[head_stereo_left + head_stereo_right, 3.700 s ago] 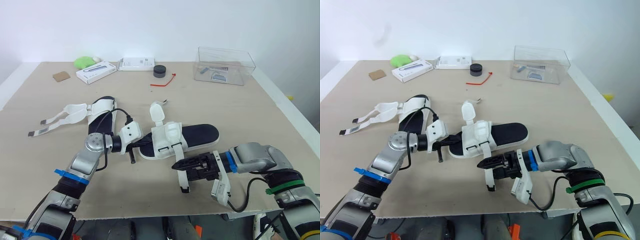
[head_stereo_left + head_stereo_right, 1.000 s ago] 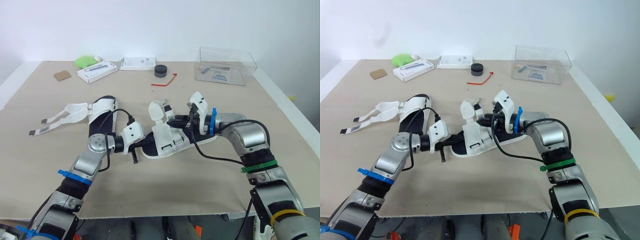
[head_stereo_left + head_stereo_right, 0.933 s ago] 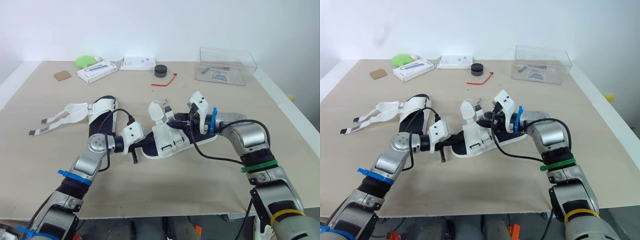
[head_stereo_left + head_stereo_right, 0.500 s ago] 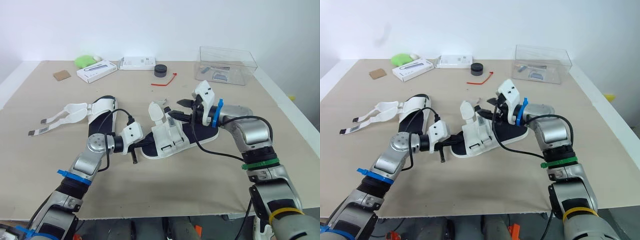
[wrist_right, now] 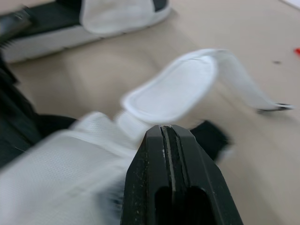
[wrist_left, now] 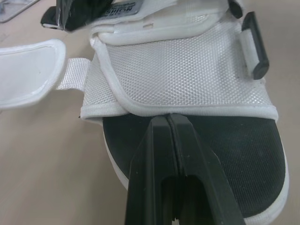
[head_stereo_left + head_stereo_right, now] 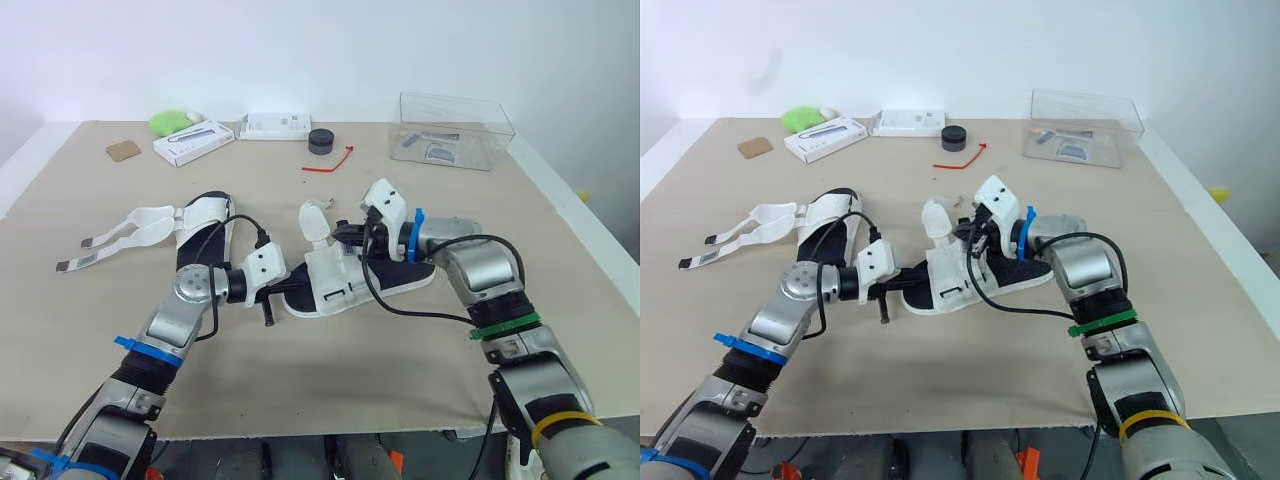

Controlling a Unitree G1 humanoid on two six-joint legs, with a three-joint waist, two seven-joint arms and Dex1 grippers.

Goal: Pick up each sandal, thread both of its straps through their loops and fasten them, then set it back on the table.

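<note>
Left eye view: the left arm is reaching low across the table (image 7: 330, 360), the left gripper (image 7: 289, 288) resting with jaws pressed together at the toe end of the middle sandal (image 7: 352, 282). That sandal is lying flat, showing a white mesh upper and black footbed, one strap (image 7: 315, 221) standing up. The right arm is bending in from the right, the right gripper (image 7: 346, 232) at the other strap's black-tipped end, jaws pressed together. A second sandal (image 7: 196, 226) is lying well to the left, with bare tabletop stretching towards the near edge.

White mesh sandal (image 6: 187, 70); black footbed (image 6: 243, 159)
</note>
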